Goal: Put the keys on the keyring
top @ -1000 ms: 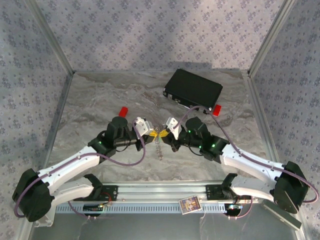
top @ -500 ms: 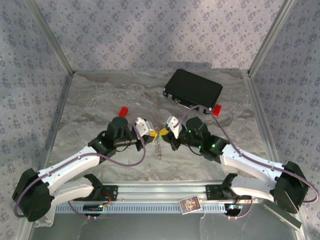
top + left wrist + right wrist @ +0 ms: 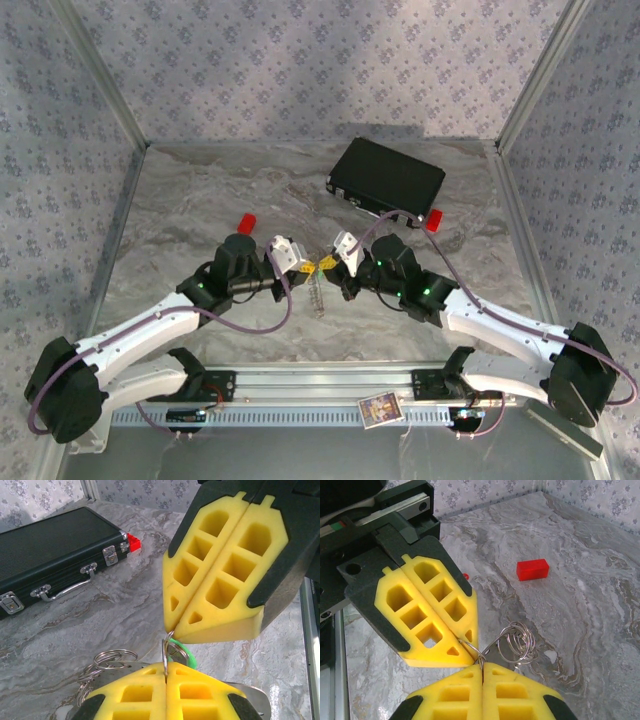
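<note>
Left end effector and right end effector tip to tip, centre of frame, over surface. Both sets of pads pressed together, each pinching same wire loop of keyring. Rest of rings bunched just beside tips. Green key just behind pinch point. Black case upper right, well apart.

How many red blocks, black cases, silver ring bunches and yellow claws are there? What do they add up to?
Red blocks: 2
Black case: 1
Silver ring bunch: 1
Yellow claws, the left claw and the right claw: 2
Total: 6
</note>
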Robot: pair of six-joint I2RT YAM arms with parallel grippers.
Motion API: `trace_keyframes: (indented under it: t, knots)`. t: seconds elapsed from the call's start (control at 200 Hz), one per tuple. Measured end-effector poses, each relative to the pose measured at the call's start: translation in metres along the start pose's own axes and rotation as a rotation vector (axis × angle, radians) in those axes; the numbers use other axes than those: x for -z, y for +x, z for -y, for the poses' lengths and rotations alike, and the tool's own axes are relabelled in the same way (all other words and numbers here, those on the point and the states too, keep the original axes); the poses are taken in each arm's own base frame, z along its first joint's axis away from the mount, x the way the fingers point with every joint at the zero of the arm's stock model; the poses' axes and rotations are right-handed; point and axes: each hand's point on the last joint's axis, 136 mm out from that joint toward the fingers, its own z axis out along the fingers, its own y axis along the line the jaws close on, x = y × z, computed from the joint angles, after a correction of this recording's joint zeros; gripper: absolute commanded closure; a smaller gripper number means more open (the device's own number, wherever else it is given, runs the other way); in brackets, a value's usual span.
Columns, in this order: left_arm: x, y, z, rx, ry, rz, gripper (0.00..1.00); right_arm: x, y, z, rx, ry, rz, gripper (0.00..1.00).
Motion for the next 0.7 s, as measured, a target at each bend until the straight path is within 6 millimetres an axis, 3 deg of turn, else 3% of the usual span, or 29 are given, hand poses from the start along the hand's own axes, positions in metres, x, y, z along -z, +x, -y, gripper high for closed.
trace_keyframes:
  t: [0.7]
  knots:
    - [0.0015, -0.0001, -0.0036, -0.040, -0.047, -0.001, 1.00, -0.0002, 0.0006, 0.0042, -0.087, 0.024, -0.001, 1.00]
